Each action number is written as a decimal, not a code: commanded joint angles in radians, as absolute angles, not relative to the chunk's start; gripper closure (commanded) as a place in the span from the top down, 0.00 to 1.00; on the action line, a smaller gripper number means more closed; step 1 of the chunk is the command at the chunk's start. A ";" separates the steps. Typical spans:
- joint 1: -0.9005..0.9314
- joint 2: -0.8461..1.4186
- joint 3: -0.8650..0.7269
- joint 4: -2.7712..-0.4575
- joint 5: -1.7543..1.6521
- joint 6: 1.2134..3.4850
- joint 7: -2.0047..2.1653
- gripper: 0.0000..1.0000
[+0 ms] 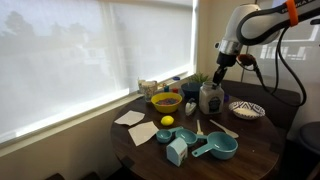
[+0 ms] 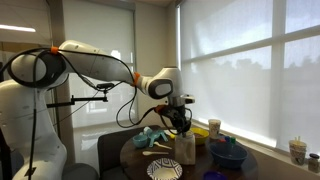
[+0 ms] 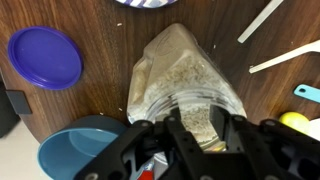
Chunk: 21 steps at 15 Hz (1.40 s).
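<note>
In an exterior view a round table of dark wood stands beside a wide window with white blinds, and the gripper hangs just over a glass jar. In an exterior view the jar stands under the gripper, and any writing is too small to read. In the wrist view the jar, with pale grains inside, stands beside a purple lid and a blue bowl; the jaws are a little apart at its mouth, but I cannot tell if they grip it.
</note>
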State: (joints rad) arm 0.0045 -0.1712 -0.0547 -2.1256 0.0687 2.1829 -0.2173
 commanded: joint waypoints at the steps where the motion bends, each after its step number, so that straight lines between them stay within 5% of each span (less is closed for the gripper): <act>1: -0.002 -0.131 -0.061 -2.075 0.070 2.109 -0.255 0.68; 5: -0.008 -0.095 -0.067 -2.039 0.063 2.051 -0.277 0.82; 8: -0.007 -0.066 -0.063 -2.010 0.057 2.019 -0.284 0.75; 9: -0.006 -0.061 -0.059 -2.003 0.051 2.015 -0.281 0.70; 10: -0.004 -0.054 -0.057 -1.995 0.050 2.010 -0.283 0.51; 15: -0.002 -0.026 -0.046 -1.987 0.026 1.996 -0.280 0.20; 17: -0.003 -0.020 -0.045 -1.980 0.010 1.992 -0.278 0.24; 19: -0.003 -0.019 -0.045 -1.976 0.003 1.986 -0.277 0.45; 21: -0.002 -0.018 -0.042 -1.970 -0.002 1.978 -0.278 0.55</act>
